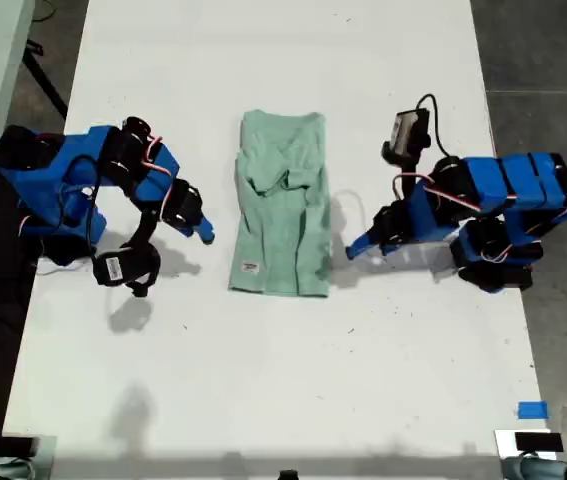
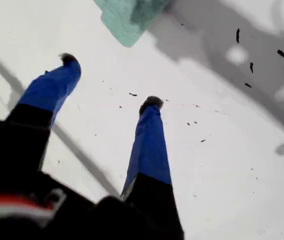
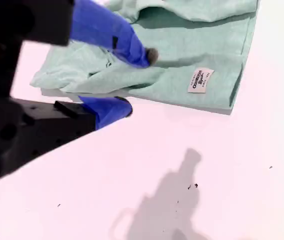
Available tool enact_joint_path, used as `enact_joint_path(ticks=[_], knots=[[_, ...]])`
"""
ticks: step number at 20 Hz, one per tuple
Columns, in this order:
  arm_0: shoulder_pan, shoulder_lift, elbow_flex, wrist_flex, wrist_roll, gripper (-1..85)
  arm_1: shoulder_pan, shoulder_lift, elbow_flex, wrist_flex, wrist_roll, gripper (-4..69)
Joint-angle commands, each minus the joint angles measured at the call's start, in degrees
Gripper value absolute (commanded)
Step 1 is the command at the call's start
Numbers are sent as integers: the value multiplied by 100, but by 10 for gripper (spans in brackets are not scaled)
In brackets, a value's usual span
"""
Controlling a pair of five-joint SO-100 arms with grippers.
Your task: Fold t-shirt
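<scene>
My first hand (image 2: 110,81) is spread wide and holds nothing, poised over bare counter (image 1: 263,380) just off one corner of the t-shirt (image 2: 124,17). My second hand (image 3: 137,80) is also parted and empty, one finger above the cloth and the other at its edge, not clamped on it. The t-shirt (image 1: 283,210) lies mid-counter between the two arms as a narrow upright strip, sides already turned in, collar at the far end and hem at the near end, with a rumpled bunch in its far half. I judge the lengthwise folds done and the end-to-end fold not yet begun. Next, each hand needs to pinch a corner of one end and carry it evenly over the other, and the bunched part may want smoothing first. The exterior view shows the whole layout: my second hand (image 1: 203,235) on that view's left and my first hand (image 1: 353,250) on its right, both close to the cloth. Only the second wrist view shows the white tag (image 3: 200,80) close up, and how the layers stack at the edge; its print is too small to read.
</scene>
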Motion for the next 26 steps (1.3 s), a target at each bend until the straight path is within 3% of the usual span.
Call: enact_joint_path(ticks=[1,11,15,19,21,23,26], knots=[[167,-70,-79,-185,-123,253,-132,-457,-606,-18,141,343],[141,-2215,-325,-1450,-53,279,18,-3340,-1898,-554,308,349],[79,-3032,-439,-1652,-70,281,97,-4702,-2241,-1134,132,342],[-44,-4131,-1037,-1802,-114,268,114,-5933,-3226,-1055,44,331],[-132,-4298,-1055,-1872,-202,200,114,-6056,-3331,-1046,62,266],[-185,-4377,-1055,-1828,-334,24,123,-6064,-3340,-940,229,63],[-176,-4359,-1072,-1784,-299,0,88,-6038,-3463,-844,105,-6]])
